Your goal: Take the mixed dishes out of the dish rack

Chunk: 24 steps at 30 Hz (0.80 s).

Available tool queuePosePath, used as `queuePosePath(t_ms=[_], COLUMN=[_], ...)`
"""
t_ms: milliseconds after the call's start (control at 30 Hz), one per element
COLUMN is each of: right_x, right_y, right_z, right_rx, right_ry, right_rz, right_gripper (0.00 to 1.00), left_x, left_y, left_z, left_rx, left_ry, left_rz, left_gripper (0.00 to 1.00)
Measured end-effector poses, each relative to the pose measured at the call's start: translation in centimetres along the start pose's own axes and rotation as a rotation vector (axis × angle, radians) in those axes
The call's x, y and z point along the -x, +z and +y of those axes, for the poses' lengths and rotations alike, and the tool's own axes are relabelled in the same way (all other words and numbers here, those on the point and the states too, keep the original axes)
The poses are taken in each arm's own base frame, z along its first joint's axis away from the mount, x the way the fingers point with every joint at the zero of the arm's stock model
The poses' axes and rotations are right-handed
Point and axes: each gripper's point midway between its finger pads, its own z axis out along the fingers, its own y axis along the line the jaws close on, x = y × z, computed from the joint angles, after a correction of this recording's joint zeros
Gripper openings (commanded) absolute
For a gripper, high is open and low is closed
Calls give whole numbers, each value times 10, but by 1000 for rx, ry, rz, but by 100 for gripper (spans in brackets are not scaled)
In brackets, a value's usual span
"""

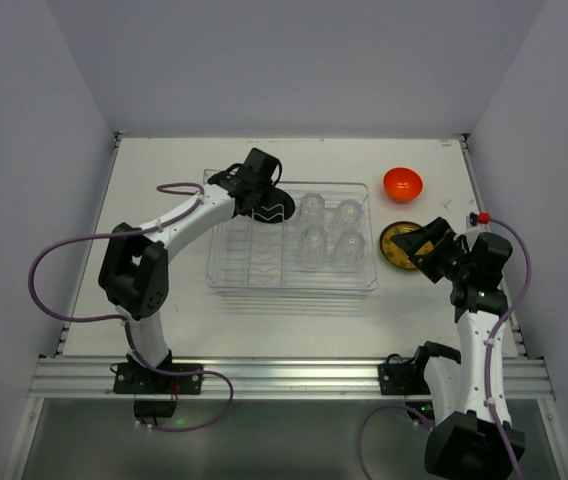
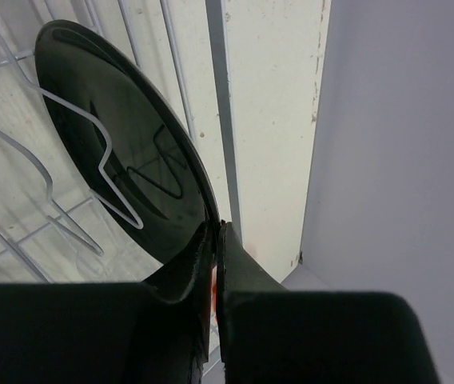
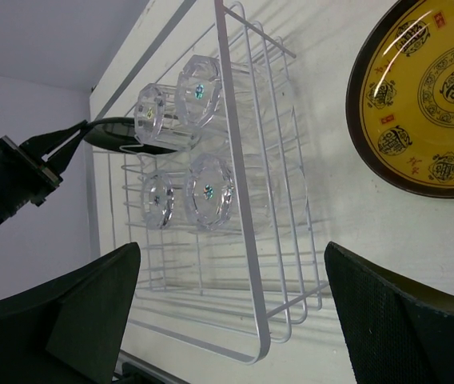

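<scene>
Pinching black plate (image 2: 123,144) at the rim with left gripper (image 2: 215,234), upright in far-left slots of dish rack (image 1: 294,288). Left to unload: that plus four tumblers (image 1: 312,208), rack's right half. Already out, right of rack: orange bowl (image 1: 402,183), yellow plate (image 1: 394,247). Holding right gripper (image 3: 231,264) spread, empty.

Glossy black plate (image 2: 107,136), orange-red bowl (image 1: 402,183), yellow plate (image 3: 443,88) with dark-brown rim and medallion motifs, clear tumblers (image 3: 203,192), white rack (image 1: 249,262)
</scene>
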Motion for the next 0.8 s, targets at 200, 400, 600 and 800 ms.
queuePosePath(t_ms=[200,400,600,800], right_x=[1,1,3,6], right_y=[0,0,-1,-1], right_z=[1,0,4,6], right_rx=[2,2,8,8], right_ry=[-3,-9,-19,-27], right_rz=[-1,-1,-7,-9], right_gripper=[99,99,99,99], left_x=[3,7,7,4], left_y=[-8,-19,-38,-70], left_z=[-1,2,-4,-29], left_rx=[-14,-39,-108,-227], left_ry=[14,24,18,-17], left_rz=[-30,-54,-63,-70], left_gripper=[0,0,0,0])
